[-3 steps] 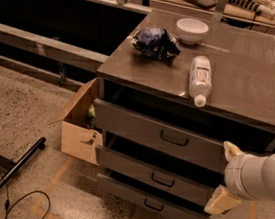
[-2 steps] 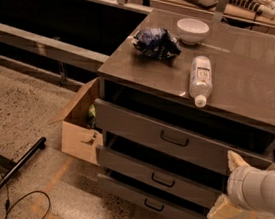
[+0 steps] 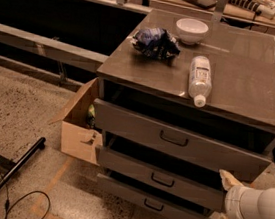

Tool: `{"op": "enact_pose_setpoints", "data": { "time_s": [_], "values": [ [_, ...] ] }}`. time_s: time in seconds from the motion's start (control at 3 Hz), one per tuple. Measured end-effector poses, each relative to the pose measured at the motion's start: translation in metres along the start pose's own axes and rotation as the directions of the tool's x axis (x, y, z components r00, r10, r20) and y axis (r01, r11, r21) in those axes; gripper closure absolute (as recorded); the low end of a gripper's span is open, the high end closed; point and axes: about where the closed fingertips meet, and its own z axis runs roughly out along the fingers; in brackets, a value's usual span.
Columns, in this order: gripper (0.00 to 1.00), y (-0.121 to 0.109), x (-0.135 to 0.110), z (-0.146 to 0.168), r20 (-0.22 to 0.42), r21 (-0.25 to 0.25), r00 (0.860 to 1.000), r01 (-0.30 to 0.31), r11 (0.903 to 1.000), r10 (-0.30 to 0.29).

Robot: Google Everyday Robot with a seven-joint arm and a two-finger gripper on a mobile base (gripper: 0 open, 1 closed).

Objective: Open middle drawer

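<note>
The grey cabinet [image 3: 242, 80] has three drawers, all standing slightly out. The middle drawer [image 3: 135, 165] is the second one, with a low front and a small dark loop handle [image 3: 160, 179] at its centre. My gripper [image 3: 224, 203] is at the lower right, by the right end of the middle drawer's front. It is open: one cream fingertip [image 3: 227, 179] is above the drawer's right end and the other is below it, near the bottom drawer's corner. It holds nothing and is well to the right of the handle.
On the cabinet top lie a clear plastic bottle [image 3: 200, 79], a white bowl [image 3: 191, 30] and a crumpled blue bag [image 3: 156, 42]. An open cardboard box [image 3: 79, 124] stands on the floor at the cabinet's left. A black bar [image 3: 10, 173] and a cable [image 3: 27, 203] lie on the floor.
My gripper and arm have shifted a little down and to the right along the drawers' right end. The drawers have not visibly moved.
</note>
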Motion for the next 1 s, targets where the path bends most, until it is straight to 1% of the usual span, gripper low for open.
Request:
{"op": "enact_pose_setpoints", "data": {
  "time_s": [0.33,0.67,1.0],
  "values": [
    [0.00,0.017,0.008,0.034,0.039,-0.014,0.999,0.029,0.9995,-0.029],
    [0.00,0.030,0.020,0.068,0.049,-0.027,0.999,0.023,0.9994,-0.021],
    [0.00,0.037,0.030,0.098,0.050,-0.042,0.999,0.008,0.9991,-0.006]
  ]
}}
